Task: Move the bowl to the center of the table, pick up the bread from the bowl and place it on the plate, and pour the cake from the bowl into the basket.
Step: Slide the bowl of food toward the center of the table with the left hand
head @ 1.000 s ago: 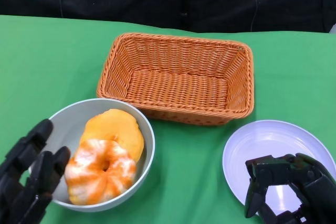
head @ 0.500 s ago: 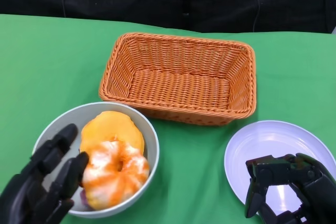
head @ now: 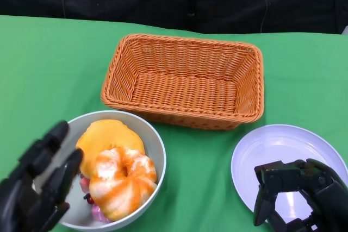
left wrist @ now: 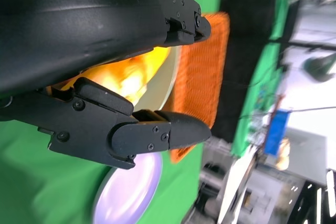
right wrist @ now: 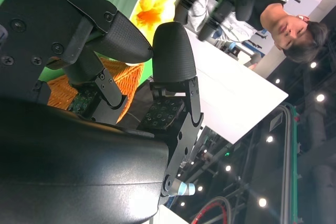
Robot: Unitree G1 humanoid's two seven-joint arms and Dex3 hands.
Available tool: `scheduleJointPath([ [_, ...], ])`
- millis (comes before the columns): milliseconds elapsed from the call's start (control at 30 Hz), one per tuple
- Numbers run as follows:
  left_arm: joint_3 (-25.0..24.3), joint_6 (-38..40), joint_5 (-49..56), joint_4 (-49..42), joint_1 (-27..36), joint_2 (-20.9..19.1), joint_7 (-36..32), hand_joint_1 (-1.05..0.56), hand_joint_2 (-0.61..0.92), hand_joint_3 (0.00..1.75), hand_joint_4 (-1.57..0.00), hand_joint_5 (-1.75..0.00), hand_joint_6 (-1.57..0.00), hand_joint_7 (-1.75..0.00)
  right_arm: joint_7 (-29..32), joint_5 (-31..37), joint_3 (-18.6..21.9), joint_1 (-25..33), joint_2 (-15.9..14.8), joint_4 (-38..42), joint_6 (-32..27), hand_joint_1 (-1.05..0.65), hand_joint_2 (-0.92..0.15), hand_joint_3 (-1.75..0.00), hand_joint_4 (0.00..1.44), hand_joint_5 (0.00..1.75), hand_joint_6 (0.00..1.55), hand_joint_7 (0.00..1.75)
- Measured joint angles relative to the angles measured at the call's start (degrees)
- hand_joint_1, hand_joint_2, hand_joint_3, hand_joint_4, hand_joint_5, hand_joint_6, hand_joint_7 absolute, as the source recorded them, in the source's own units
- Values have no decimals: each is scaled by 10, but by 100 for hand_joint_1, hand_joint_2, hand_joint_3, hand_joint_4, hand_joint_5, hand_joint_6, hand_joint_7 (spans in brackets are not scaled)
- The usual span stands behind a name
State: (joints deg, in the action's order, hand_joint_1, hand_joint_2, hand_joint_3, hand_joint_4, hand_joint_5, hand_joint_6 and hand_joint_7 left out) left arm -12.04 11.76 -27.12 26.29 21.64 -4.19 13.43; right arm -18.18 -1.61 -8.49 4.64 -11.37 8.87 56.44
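Note:
A grey bowl [head: 156, 148] sits at the near left of the green table. In it lie a round orange bread [head: 106, 137] and an orange-and-white ring cake [head: 122, 180], with small pink bits showing under the cake. My left hand [head: 35, 188] hovers open over the bowl's left rim, fingers reaching out above the bowl. In the left wrist view the rim [left wrist: 169, 80] shows between my fingers [left wrist: 157, 129]. My right hand [head: 302, 194] hangs over the near edge of the white plate [head: 283, 142], fingers curled in around nothing.
An orange wicker basket [head: 185, 42] stands behind the bowl, mid-table, with nothing in it. The table's black far edge lies beyond it. A person [right wrist: 283, 19] shows in the right wrist view, away from the table.
The bowl has slid slightly right and toward me with my left hand above it. The ring cake has rolled inside, uncovering pink bits. My right hand has stayed still.

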Motion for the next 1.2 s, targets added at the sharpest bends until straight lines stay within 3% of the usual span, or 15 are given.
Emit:
scheduleJointPath([
  [333,-16,-155,121,-31,-6,44,-70,-64,92,44,-26,-16,-28,-6,1,1,0,0,0,-4,-2,-14,-12,-175,110,160,105,132],
  [533,-17,-174,166,-53,-9,46,-92,-64,92,47,-21,-13,-26,-4,1,2,0,0,0,-5,-3,-15,-12,-175,110,160,105,132],
  [833,-10,-37,193,-63,-27,17,-103,-62,92,50,-3,-4,-13,0,1,2,1,3,0,-8,-9,-14,-12,-175,110,160,105,133],
  [967,-2,53,226,-57,-53,-25,-103,-61,92,51,-1,-3,-12,0,1,2,1,3,0,-9,-10,-14,-11,-175,110,160,105,133],
  [1200,0,82,228,-49,-59,-26,-103,-61,92,51,-1,-3,-12,0,1,2,1,5,0,-9,-10,-13,-11,-175,110,160,105,133],
])
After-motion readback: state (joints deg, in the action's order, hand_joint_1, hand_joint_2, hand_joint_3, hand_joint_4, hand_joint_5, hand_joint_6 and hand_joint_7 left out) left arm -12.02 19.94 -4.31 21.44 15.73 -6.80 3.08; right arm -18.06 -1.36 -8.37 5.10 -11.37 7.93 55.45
